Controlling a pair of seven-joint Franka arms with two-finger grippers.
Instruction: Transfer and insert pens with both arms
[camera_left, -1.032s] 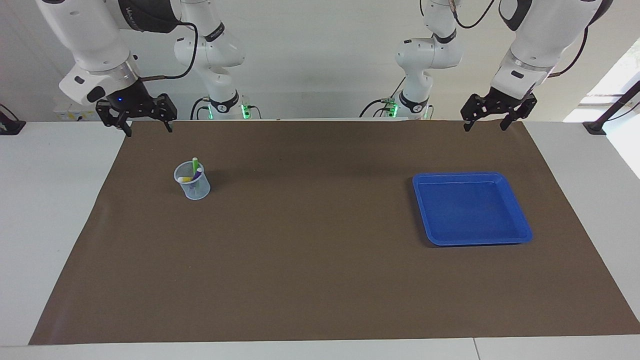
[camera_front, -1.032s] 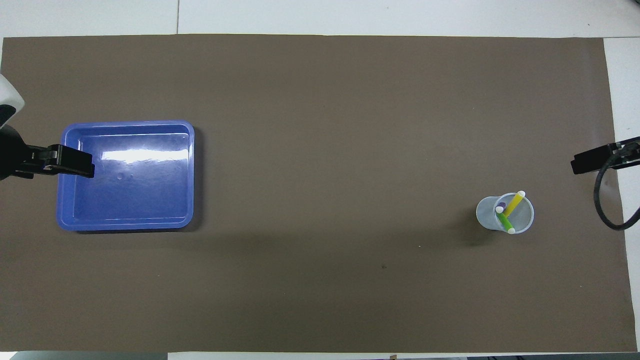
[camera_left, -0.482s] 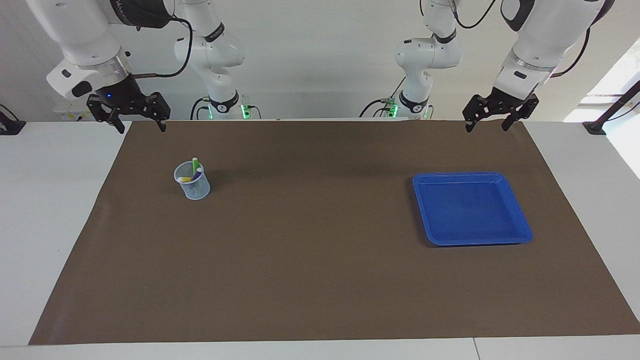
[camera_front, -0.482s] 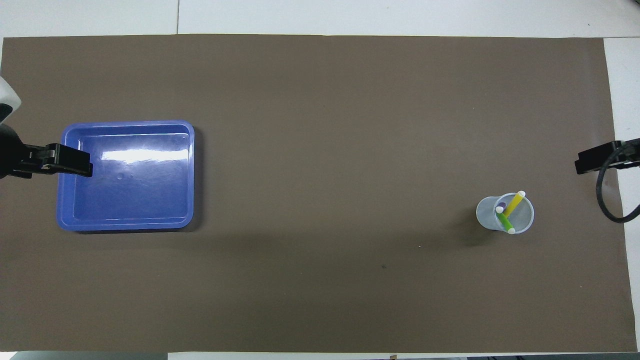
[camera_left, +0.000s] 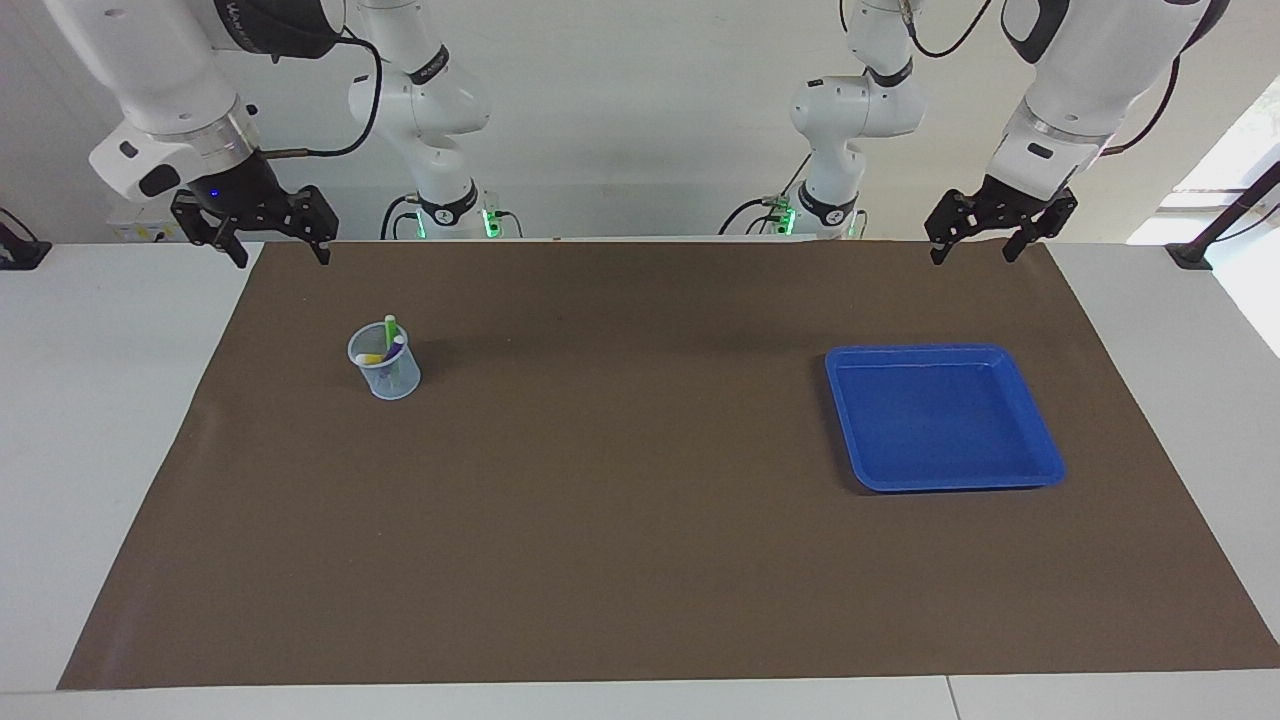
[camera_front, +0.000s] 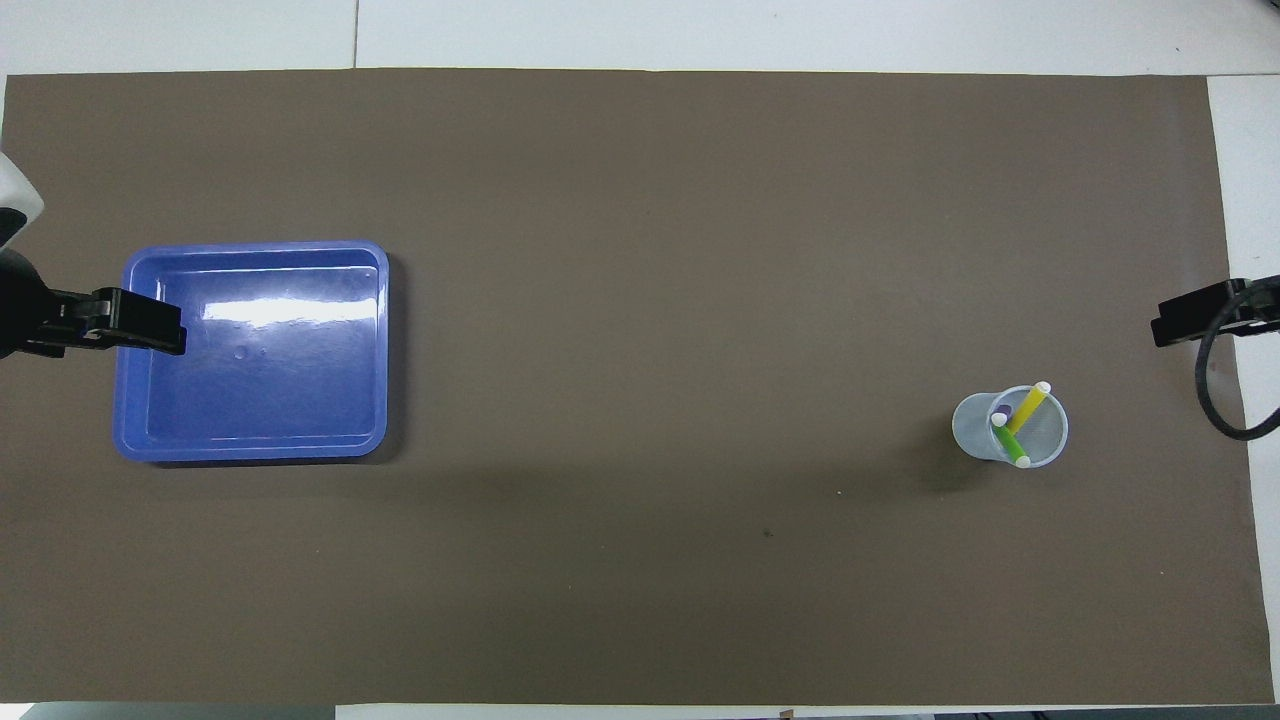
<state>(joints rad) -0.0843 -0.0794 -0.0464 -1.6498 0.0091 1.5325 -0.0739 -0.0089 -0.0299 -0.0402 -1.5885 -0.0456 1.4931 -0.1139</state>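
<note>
While both arms are waiting over the left and right ends of the worktop (camera_left: 640, 620), the right gripper (camera_left: 277, 252) is hanging open and empty, the pens (camera_left: 388, 348) standing in the mesh cup (camera_left: 384, 374) below it. The left gripper (camera_left: 977, 245) is hanging open too, above the blue tray (camera_left: 1040, 462).

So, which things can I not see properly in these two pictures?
- Purple pen: mostly hidden in both views by the mesh cup and the green pen and yellow pen.
- Pens' lower ends: facing view, veiled by the cup wall.
- Left gripper: overhead view, cut off by the edge; only a black part shows over the blue tray.
- Right gripper: overhead view, cut off by the edge.
</note>
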